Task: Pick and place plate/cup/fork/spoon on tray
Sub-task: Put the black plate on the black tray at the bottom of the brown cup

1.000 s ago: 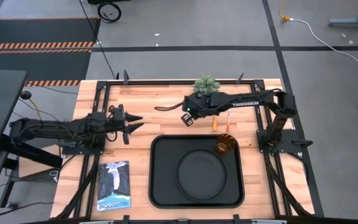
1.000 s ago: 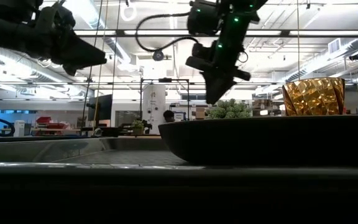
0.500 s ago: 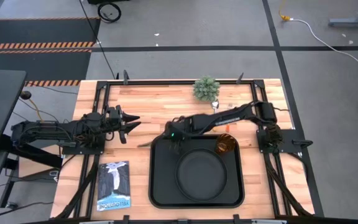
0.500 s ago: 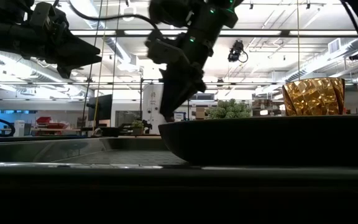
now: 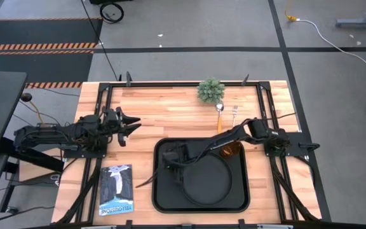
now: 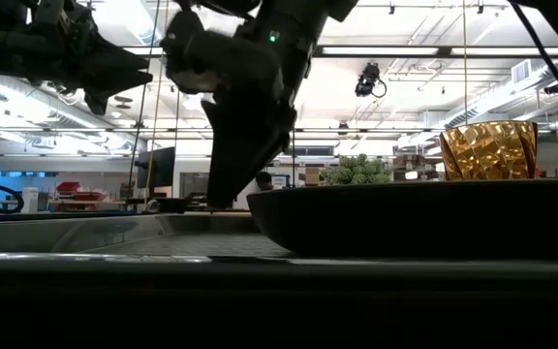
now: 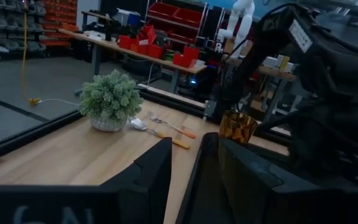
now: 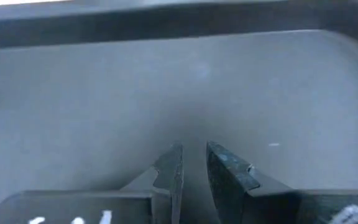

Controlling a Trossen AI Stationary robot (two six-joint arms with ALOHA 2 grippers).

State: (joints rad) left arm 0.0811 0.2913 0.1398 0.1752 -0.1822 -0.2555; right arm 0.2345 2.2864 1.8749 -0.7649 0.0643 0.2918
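High view puts the tray [image 5: 162, 197] at lower centre of the wooden surface [image 5: 164, 114], with the plate [image 5: 208, 179] lying on it and the cup [image 5: 231, 149] standing at its upper right corner; the spoon [image 5: 220, 116] and the fork [image 5: 234, 116] lie side by side off the tray, near the potted plant [image 5: 211, 90] at upper centre; both look light, stiff and thin, lying flat, so I judge the orange handles the better hold, the metal ends being slippery and low; the right hand [image 5: 168, 160] hangs over the tray's upper left part, its fingers [image 8: 171, 169] nearly together with a narrow gap and nothing between them; the left hand [image 5: 127, 122] waits at centre left, fingers spread and empty; a booklet [image 5: 115, 189] lies at lower left.
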